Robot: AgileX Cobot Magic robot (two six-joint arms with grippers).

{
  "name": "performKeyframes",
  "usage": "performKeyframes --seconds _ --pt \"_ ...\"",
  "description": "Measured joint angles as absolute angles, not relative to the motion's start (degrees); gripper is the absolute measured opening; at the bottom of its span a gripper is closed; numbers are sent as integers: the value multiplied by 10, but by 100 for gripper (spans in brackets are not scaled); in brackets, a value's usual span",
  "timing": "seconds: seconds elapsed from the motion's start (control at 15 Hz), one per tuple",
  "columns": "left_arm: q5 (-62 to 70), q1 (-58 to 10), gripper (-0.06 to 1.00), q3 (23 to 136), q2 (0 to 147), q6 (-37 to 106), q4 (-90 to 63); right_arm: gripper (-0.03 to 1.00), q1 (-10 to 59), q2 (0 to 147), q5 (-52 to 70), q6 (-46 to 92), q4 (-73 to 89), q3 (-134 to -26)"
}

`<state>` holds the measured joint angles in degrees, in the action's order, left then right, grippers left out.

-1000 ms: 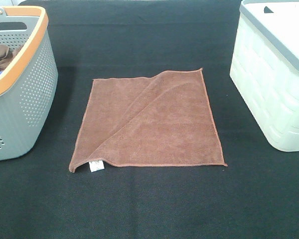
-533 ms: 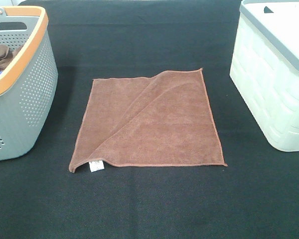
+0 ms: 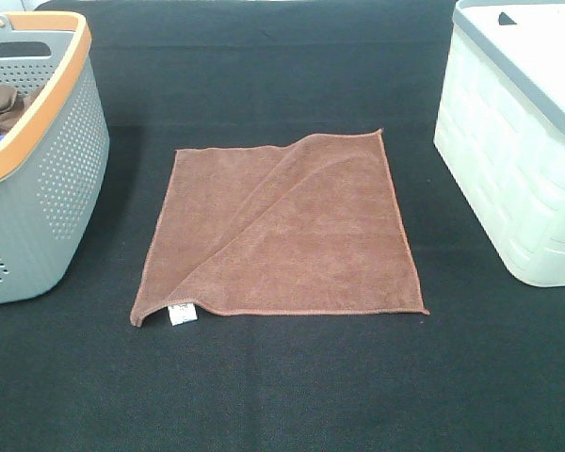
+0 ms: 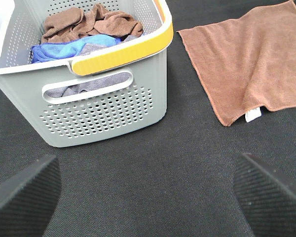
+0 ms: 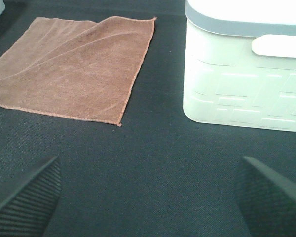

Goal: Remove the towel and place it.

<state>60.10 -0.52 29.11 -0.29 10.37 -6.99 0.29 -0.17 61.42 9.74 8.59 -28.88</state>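
The high view shows the towel (image 3: 281, 226) spread flat on the black worktop (image 3: 282, 386) between two baskets, white tag (image 3: 181, 314) at its near left corner. Only the left wrist view shows bunched cloths (image 4: 89, 24) inside the grey basket (image 4: 98, 108). Both claws (image 4: 148, 192) (image 5: 148, 192) hang spread, empty.

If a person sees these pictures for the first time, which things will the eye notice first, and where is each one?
First comes the reddish-brown towel, spread nearly flat on the black table in the middle, with one diagonal fold and a small white tag at its near left corner. On the left stands a grey perforated basket with an orange rim, holding bunched brown and blue cloths. On the right stands a pale white basket with a grey rim.
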Motion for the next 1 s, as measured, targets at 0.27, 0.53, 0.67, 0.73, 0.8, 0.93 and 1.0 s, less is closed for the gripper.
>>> performKeyframes --seconds 0.27,0.53,0.67,0.73,0.8,0.93,1.0 --pt "601 -5 90 291 -3 104 -70 89 3 -4 614 97 86 -289" --pt "601 -5 90 291 -3 104 -70 89 3 -4 614 97 86 -289" --pt "601 -5 90 291 -3 104 -70 89 3 -4 614 97 86 -289" --pt "601 -5 90 291 -3 104 -70 89 3 -4 614 97 86 -289" --pt "601 -5 90 291 -3 104 -70 89 3 -4 614 97 86 -289" --pt "601 -5 90 291 -3 104 -70 89 3 -4 614 97 86 -289" --pt "601 -5 90 291 -3 104 -70 89 3 -4 614 97 86 -289"
